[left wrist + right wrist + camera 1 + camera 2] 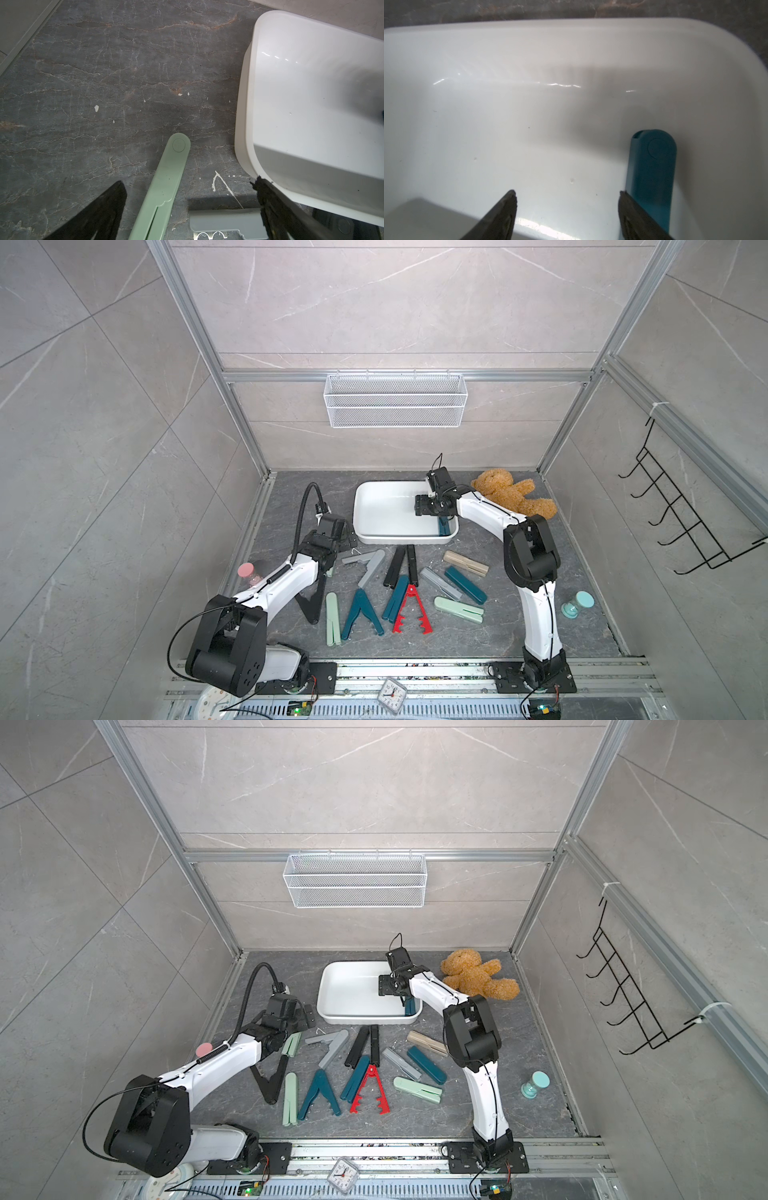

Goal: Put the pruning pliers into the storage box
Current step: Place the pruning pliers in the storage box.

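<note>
The white storage box (374,510) (345,986) sits at the back of the dark table. One dark teal pruning pliers (652,176) (444,526) lies inside by its near right corner. My right gripper (568,195) (424,506) hovers over the box, open and empty, with the teal pliers just outside one finger. Several more pliers lie in front of the box: grey (368,564), black (403,564), red toothed (411,614), teal (361,614), beige (465,563). My left gripper (190,185) (349,537) is open low over a mint green pliers (166,182) and a grey one (224,222), beside the box's left corner (245,145).
A brown teddy bear (511,493) lies right of the box, behind my right arm. A wire mesh basket (395,400) hangs on the back wall. A teal hourglass (577,605) stands at the right, a pink-topped one (247,572) at the left. A black V-shaped pliers (311,605) lies partly under my left arm.
</note>
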`<state>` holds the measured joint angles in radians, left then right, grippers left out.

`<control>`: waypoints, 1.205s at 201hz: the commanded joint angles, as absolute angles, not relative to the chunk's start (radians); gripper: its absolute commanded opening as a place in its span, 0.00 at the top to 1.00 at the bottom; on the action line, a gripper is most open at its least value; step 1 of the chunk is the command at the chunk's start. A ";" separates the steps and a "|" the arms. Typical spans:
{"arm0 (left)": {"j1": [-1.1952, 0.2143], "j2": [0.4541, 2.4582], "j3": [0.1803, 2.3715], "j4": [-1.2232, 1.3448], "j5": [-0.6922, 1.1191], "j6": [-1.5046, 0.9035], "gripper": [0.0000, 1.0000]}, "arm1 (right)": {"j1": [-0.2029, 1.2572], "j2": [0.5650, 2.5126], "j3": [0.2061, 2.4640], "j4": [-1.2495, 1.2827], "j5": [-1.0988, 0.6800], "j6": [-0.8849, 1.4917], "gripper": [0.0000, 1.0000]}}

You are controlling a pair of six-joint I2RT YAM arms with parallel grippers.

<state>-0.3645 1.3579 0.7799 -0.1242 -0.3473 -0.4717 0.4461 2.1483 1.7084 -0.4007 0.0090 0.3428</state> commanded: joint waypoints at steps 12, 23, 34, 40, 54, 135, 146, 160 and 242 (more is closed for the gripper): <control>-0.325 1.345 0.775 -0.156 -0.334 -0.497 0.00 | 0.443 2.045 1.613 -0.266 0.005 0.321 0.21; -0.312 1.348 0.775 -0.167 -0.324 -0.505 0.00 | 0.443 2.024 1.585 -0.241 0.011 0.320 0.20; -0.298 1.350 0.773 -0.178 -0.314 -0.512 0.01 | 0.441 2.001 1.552 -0.208 0.011 0.318 0.20; -0.292 1.350 0.770 -0.182 -0.312 -0.512 0.01 | 0.441 1.989 1.534 -0.190 0.011 0.316 0.20; -0.281 1.349 0.767 -0.192 -0.309 -0.511 0.01 | 0.440 1.970 1.510 -0.168 0.010 0.313 0.20; -0.197 1.406 0.775 -0.223 -0.196 -0.484 0.11 | 0.423 1.899 1.428 -0.127 0.029 0.328 0.19; -0.193 1.420 0.776 -0.219 -0.178 -0.477 0.13 | 0.419 1.895 1.424 -0.127 0.029 0.331 0.18; -0.190 1.443 0.785 -0.220 -0.155 -0.469 0.15 | 0.416 1.892 1.418 -0.126 0.027 0.334 0.19; -0.183 1.541 0.826 -0.241 -0.100 -0.446 0.29 | 0.405 1.879 1.396 -0.121 0.019 0.345 0.18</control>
<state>-0.1890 1.5257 0.7849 -0.2230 -0.1249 -0.4667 0.4114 1.9202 1.4048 -0.1295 0.0143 0.3367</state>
